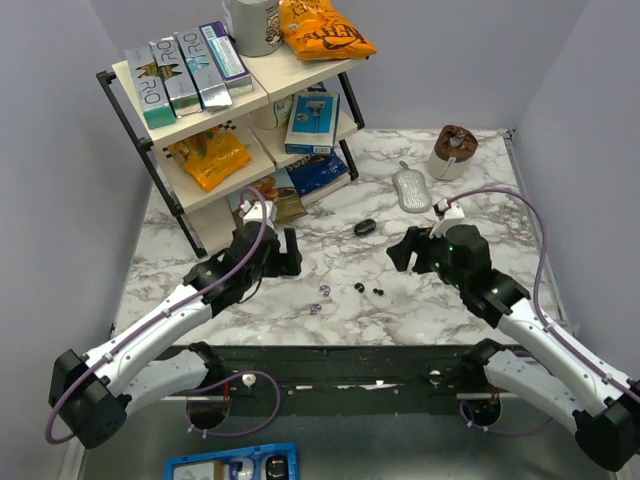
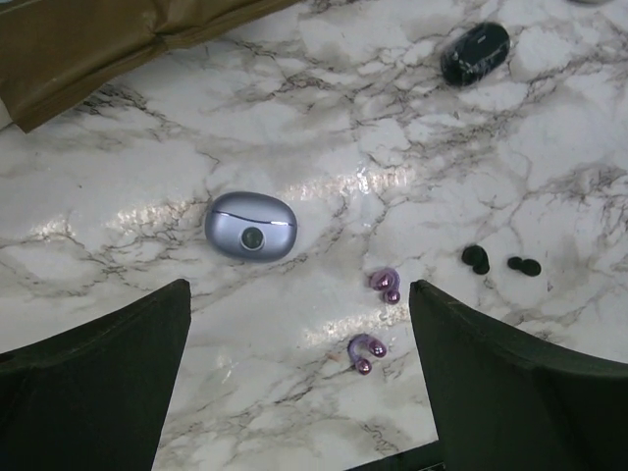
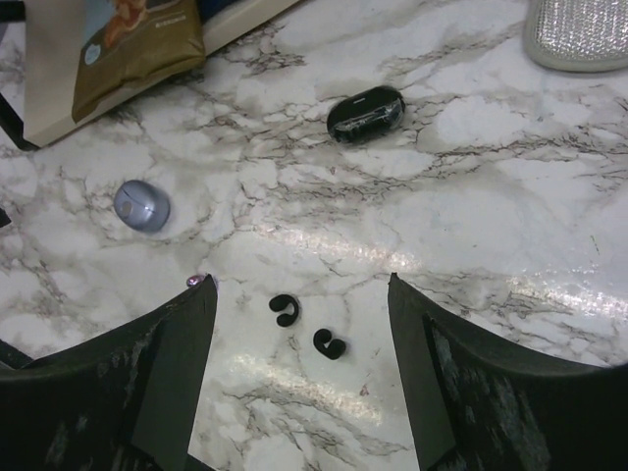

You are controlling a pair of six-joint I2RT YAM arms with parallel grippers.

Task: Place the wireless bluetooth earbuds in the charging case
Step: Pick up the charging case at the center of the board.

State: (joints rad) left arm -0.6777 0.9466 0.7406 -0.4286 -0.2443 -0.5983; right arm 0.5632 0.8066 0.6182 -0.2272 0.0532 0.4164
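Over the marble table (image 1: pixel 400 325) my left gripper (image 2: pixel 301 304) and right gripper (image 3: pixel 301 294) hang wide open, holding nothing. The smooth egg-shaped purple case (image 2: pixel 250 227) is shut. The shiny black case (image 2: pixel 475 52), at its 2 o'clock, is shut too. Curly purple buds (image 2: pixel 386 285) lie loose at its 4 o'clock, black buds (image 2: pixel 476 259) at 3.

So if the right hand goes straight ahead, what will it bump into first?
Probably the black earbuds on the table, right between its open fingers, though depth is hard to judge.
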